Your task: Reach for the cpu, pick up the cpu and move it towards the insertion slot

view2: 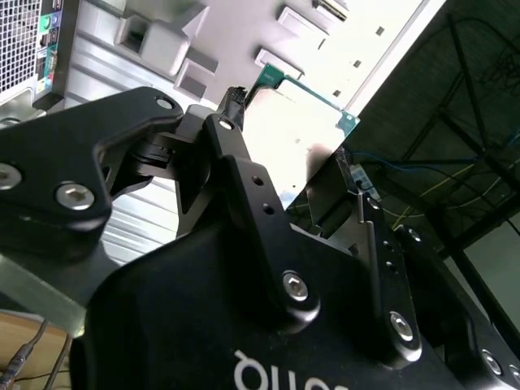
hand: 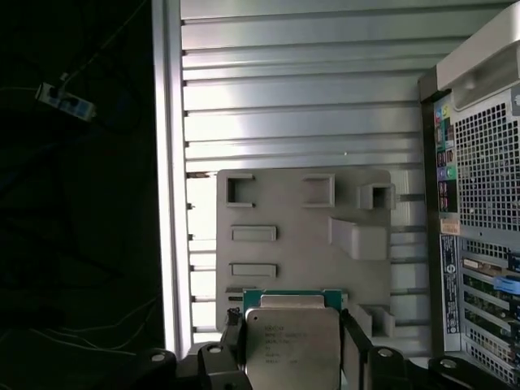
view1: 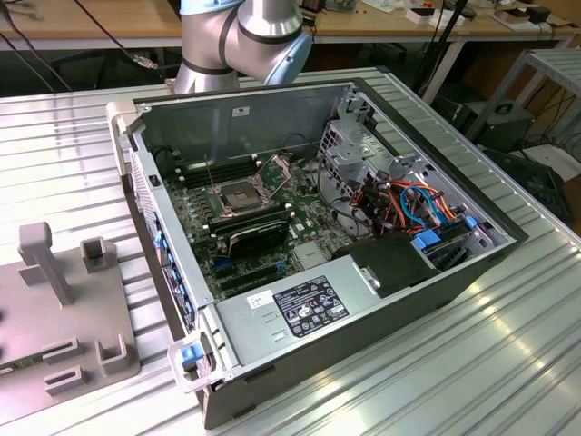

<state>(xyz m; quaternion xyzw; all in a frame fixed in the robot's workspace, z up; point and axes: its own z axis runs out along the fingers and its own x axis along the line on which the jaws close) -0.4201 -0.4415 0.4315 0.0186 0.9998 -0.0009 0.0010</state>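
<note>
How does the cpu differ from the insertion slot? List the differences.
The cpu is held between the end effector fingers, above the grey holder plate; the insertion slot sits fixed on the green motherboard inside the computer case. The cpu shows a pale silvery face with a green edge; the insertion slot has a dark centre in a metal frame, with nothing seated in it. Both are square.
</note>
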